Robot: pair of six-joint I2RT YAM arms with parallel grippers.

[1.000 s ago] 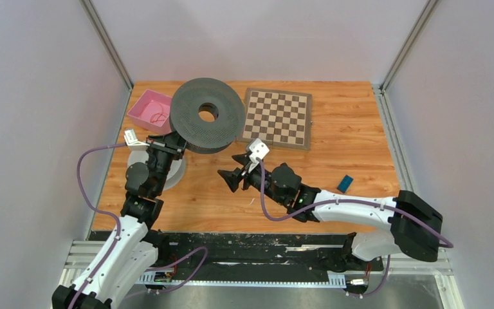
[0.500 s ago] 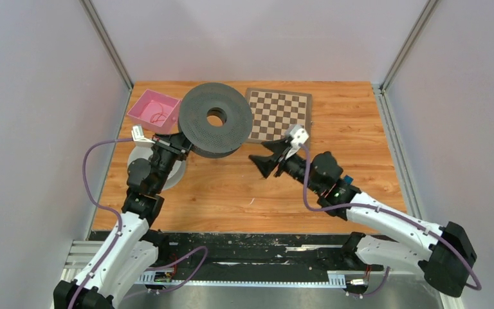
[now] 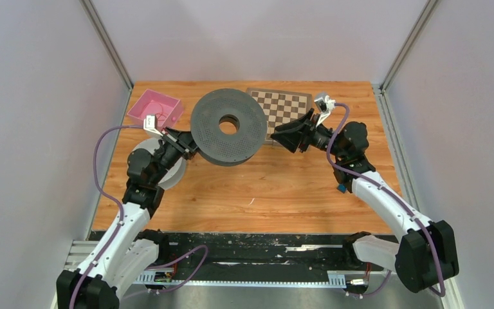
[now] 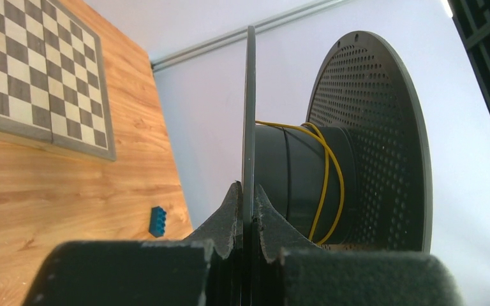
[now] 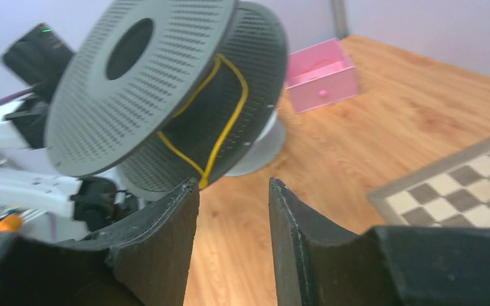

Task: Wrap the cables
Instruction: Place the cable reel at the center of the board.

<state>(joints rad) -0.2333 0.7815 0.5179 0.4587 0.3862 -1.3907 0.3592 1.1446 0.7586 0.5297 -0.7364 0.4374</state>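
Left pincer [image 4: 245, 191] is clamped on the black spool's [image 3: 212, 132] flange, upper centre; right pincer [image 5: 233, 185] gapes beside it; the yellow cable [image 5: 225, 136], slack round the hub, looks light, limp, springy; pinch a slack strand.

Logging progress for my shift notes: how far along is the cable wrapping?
Done: a few turns of the yellow cable sit on the core of the black spool. In hand: the left gripper clamps its flange; the open right gripper hovers by the cable's slack. Left: the orange-red cable lies in the pink box.
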